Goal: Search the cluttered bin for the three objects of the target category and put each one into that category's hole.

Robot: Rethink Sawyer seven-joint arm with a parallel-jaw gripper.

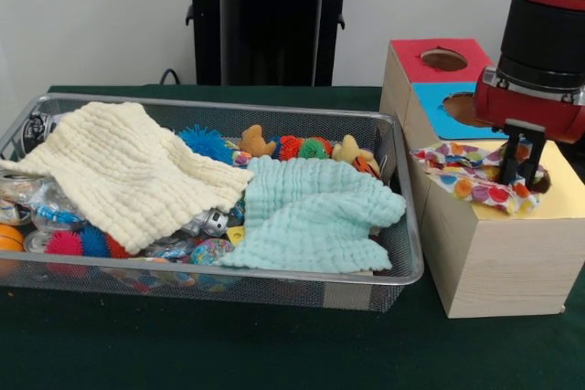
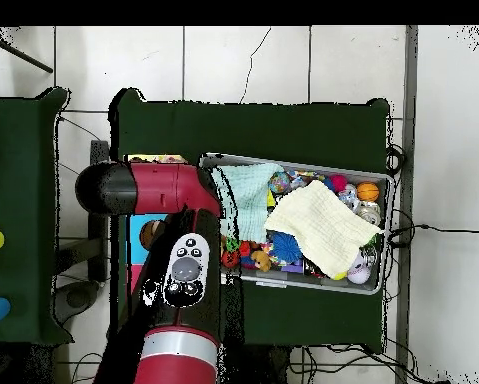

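front view: dotted cloth [image 1: 471, 177] under claw [image 1: 518, 171]

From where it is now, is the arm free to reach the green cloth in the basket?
Probably yes. The green cloth lies uncovered on top of the toys, with nothing above it. The pincer is at the colourful cloth on the wooden box, so it must finish there first.

You see a cream cloth [image 1: 128, 171] left of frame, a mint cloth [image 1: 311, 212] centre, and a multicoloured polka-dot cloth [image 1: 466, 175] at right on the box's [image 1: 494, 262] yellow panel; red and blue panels lie behind.
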